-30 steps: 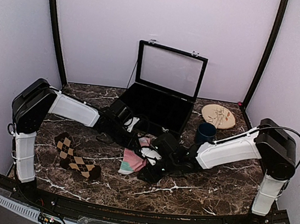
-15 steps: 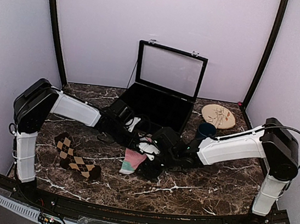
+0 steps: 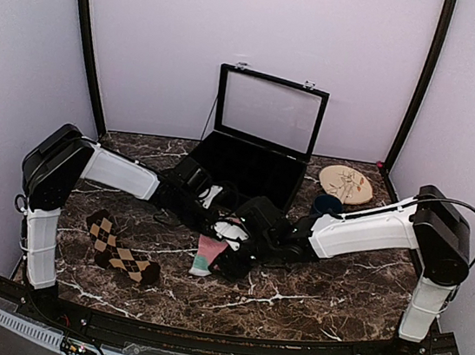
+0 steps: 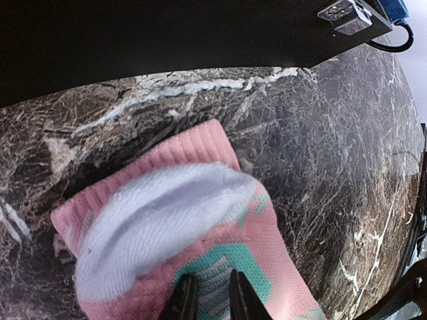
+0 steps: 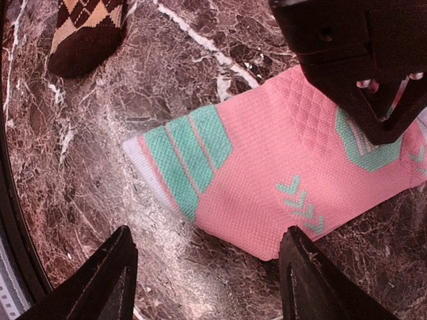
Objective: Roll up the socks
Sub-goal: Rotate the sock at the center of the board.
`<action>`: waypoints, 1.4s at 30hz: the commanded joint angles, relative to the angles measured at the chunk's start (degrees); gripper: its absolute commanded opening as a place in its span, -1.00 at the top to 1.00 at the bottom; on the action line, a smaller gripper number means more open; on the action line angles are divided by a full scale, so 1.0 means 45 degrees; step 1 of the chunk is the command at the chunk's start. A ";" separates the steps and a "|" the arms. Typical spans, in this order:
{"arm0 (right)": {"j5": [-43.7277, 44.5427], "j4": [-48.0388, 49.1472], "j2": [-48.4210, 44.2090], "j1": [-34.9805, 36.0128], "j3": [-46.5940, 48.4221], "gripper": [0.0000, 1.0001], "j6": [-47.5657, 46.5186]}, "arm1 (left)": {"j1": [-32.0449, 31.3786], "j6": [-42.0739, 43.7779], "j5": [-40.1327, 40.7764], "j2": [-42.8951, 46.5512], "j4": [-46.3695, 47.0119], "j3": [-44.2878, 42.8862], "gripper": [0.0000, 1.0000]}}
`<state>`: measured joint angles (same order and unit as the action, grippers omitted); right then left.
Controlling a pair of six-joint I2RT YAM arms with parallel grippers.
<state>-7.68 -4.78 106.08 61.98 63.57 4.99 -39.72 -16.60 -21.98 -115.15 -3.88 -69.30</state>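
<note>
The pink sock lies flat on the marble with its white toe end toward the front. Its white-lined cuff is folded over. My left gripper is part open at the sock, not yet pinching fabric at a teal patch; its black tip shows over the sock in the right wrist view. My right gripper hovers open just above the sock's near edge, its fingers spread wide with nothing between them. The brown argyle sock lies apart to the left.
An open black case with a raised glass lid stands behind the grippers; its front wall fills the top of the left wrist view. A blue cup and a round wooden disc sit at the back right.
My right gripper has moved left over the pink sock's near edge and its jaws have opened wider. The left gripper has stayed part open at the sock.
</note>
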 commanded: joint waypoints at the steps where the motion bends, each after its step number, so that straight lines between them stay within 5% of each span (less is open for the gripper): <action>1: 0.0156 0.0185 -0.0510 0.0133 -0.0211 -0.35 0.0013 | 0.0103 0.0213 0.0007 -0.0736 -0.1533 0.0388 0.61; 42: -0.1249 0.1391 0.1074 -0.0382 0.0038 -0.46 -0.0747 | 0.0254 0.0918 -0.1201 -0.1053 -0.1850 0.0213 0.65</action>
<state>-11.05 -1.19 109.12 60.84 61.84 3.27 -38.24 -14.09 -27.20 -115.96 -3.57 -69.43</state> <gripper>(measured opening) 0.731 0.174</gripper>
